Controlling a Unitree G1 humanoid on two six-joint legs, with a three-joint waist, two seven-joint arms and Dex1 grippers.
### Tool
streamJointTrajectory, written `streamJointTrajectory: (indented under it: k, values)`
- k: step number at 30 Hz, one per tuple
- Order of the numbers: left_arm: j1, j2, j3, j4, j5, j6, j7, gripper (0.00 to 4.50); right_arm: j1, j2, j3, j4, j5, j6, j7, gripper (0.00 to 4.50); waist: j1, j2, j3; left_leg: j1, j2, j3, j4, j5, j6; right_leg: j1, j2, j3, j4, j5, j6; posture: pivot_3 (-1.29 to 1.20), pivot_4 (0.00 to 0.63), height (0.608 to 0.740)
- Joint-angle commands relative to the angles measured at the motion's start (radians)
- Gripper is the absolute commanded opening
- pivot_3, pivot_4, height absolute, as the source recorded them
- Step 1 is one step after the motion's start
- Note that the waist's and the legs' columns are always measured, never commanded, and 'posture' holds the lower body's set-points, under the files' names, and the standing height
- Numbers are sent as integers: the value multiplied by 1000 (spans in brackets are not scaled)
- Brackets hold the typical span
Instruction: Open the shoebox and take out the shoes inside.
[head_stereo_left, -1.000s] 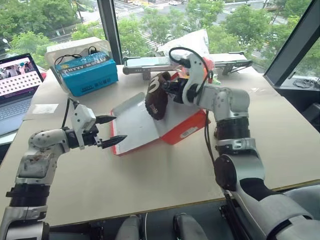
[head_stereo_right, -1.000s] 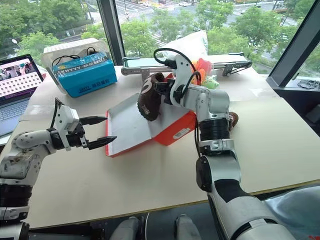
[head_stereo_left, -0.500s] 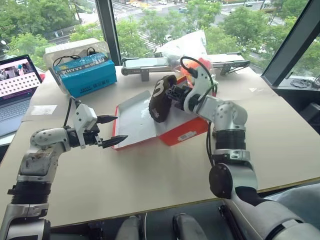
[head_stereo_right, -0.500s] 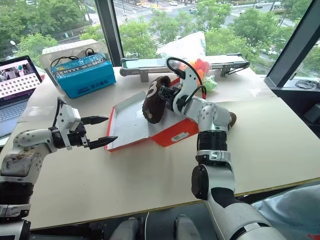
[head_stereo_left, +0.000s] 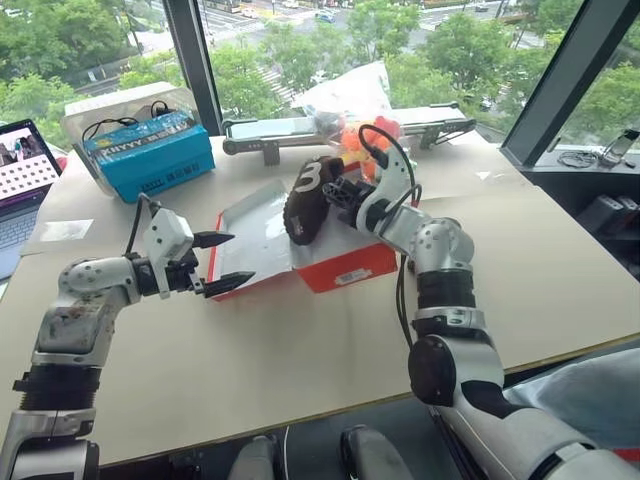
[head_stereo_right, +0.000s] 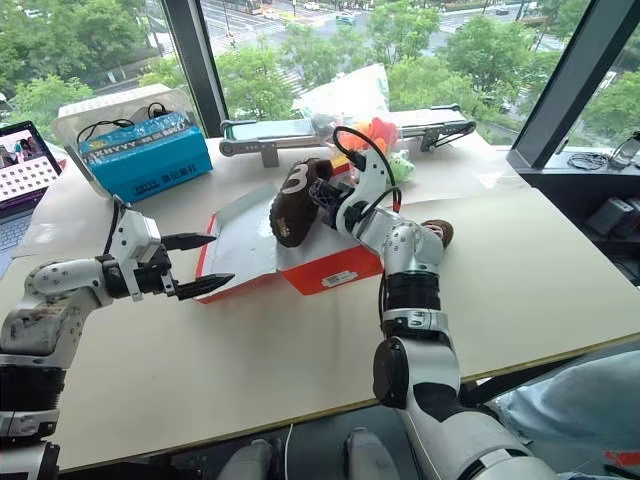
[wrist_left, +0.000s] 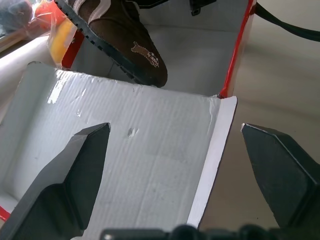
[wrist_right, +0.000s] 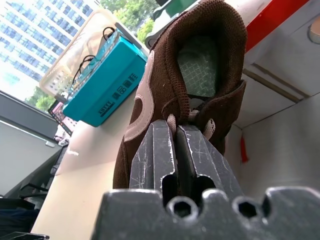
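Right wrist view: my right gripper (wrist_right: 176, 131) has its fingers pressed together on the laces and tongue of a brown shoe (wrist_right: 170, 90), pinching it by the upper. Head views put that shoe (head_stereo_left: 302, 200) raised over the open shoebox (head_stereo_left: 345, 268), sole turned toward the lid side, white marking on the side facing up. The shoebox sits mid-table (head_stereo_left: 300, 350), red outer walls, white end label on the near side, lid (head_stereo_left: 252, 238) flopped open flat on the left of the shoebox with its white inner face up. My left gripper (head_stereo_left: 215, 262) hangs just beside the lid's outer edge, fingers spread apart, nothing between them. In the left wrist view the two black fingers (wrist_left: 75, 175) straddle the white lid panel without touching it, and the shoe's toe (wrist_left: 142, 62) dips over the box interior beyond the lid. The second shoe (head_stereo_right: 437, 231) lies on the table to the right of the shoebox, partly hidden behind my right forearm. A blue box (head_stereo_left: 148, 153) with white lettering sits behind and left of the shoebox. Orange plush toys (head_stereo_left: 362, 136) are just behind the shoebox. A laptop (head_stereo_left: 22, 170) is far left of the shoebox at the table edge.
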Motion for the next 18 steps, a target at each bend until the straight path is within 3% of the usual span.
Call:
streamJointTrajectory:
  k: [1,5,12,18]
  values:
    - [-2,16,24,-31,-11,-3,1,4500,16,-91,-12,-48,35,47,27,12,11,0,0,0,0,1,0,0,0,0,0,0,0,0,0,0,150,740]
    - [-13,15,16,-24,-9,-2,-1,4500,74,-151,-43,-82,83,89,43,12,27,0,0,-3,-1,4,0,-1,-1,-1,-1,0,-2,0,0,0,150,740]
    - [-32,19,11,-11,-6,0,-11,4500,109,-73,-261,-59,333,78,19,12,34,0,0,-4,1,5,1,-1,-1,-2,1,-1,-2,0,0,0,150,740]
    - [-38,20,8,-11,-6,5,-17,4500,104,-69,-232,-124,354,71,-23,12,40,1,1,-4,1,5,1,-1,-1,-2,1,-1,-2,0,1,0,150,740]
